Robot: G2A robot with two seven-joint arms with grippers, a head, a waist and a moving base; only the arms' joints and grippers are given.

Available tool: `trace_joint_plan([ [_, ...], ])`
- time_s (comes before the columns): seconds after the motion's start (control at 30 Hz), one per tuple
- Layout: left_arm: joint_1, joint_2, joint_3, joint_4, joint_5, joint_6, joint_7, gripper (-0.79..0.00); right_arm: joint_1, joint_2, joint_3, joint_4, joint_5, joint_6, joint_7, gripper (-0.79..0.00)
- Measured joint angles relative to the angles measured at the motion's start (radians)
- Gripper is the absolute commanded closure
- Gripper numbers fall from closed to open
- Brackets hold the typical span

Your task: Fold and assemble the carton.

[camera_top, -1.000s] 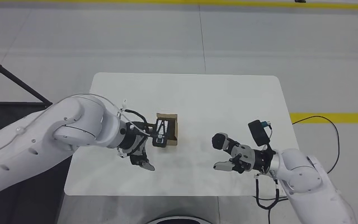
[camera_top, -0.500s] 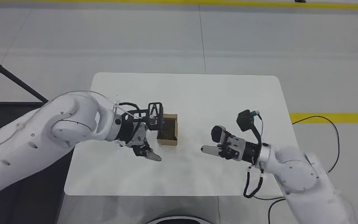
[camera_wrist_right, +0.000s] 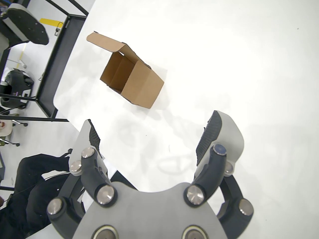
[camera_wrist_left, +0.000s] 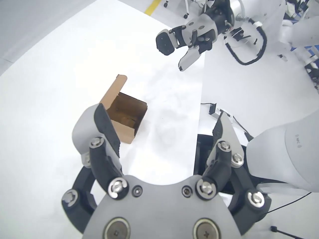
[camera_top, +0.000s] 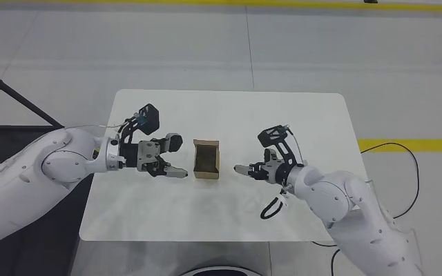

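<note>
Surface: White counter (camera_top: 290, 117) on a pale grey floor with yellow lines; it carries one item.
Carton: small brown cardboard carton (camera_top: 206, 159) sits near mid-counter between the two arms. Its body is squared up, its mouth is open, and its lid flap (camera_wrist_right: 104, 42) stands out from one edge, untucked.
Left hand: left hand (camera_top: 178, 159) is just beside the carton on the robot's left, fingers spread, holding nothing and clear of the cardboard.
Right hand: right hand (camera_top: 252, 165) is near the carton's opposite side, apart from it, also spread and empty.
Change: A second ago the left hand was open high above the table, its camera partly hiding the carton from above. It has since drawn back. Over the same interval the right hand came in from the counter's near right portion toward the carton. The carton itself has not shifted.
Assessment: Forming of the body appears finished. Closing remains, judged by the open flap.
Next step, judged: One hand braces the body while the other folds the flap over.
Risk: The light carton may slide if pushed unbraced.
</note>
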Motion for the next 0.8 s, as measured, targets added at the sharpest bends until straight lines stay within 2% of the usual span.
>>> trace_joint_plan([
  [0.27,0.001,0.001,-0.001,0.001,-0.001,-0.001,-0.003,-0.785,-0.004,0.000,0.000,0.002,0.002,-0.002,-0.003,-0.785],
  [0.37,0.012,-0.002,-0.001,-0.006,0.009,0.016,0.002,-0.785,-0.001,-0.006,-0.035,0.023,-0.035,0.010,-0.002,-0.785],
  [0.53,0.044,-0.012,-0.010,0.026,-0.034,0.083,0.008,-0.785,0.106,-0.037,-0.121,0.093,-0.036,0.073,0.052,-0.785],
  [0.7,0.078,-0.010,-0.028,0.082,-0.094,0.107,-0.009,-0.785,0.226,-0.080,-0.208,0.195,-0.013,0.148,0.058,-0.785],
  [0.8,0.092,-0.010,-0.040,0.106,-0.128,0.152,-0.038,-0.785,0.283,-0.103,-0.247,0.258,0.004,0.185,0.061,-0.785],
])
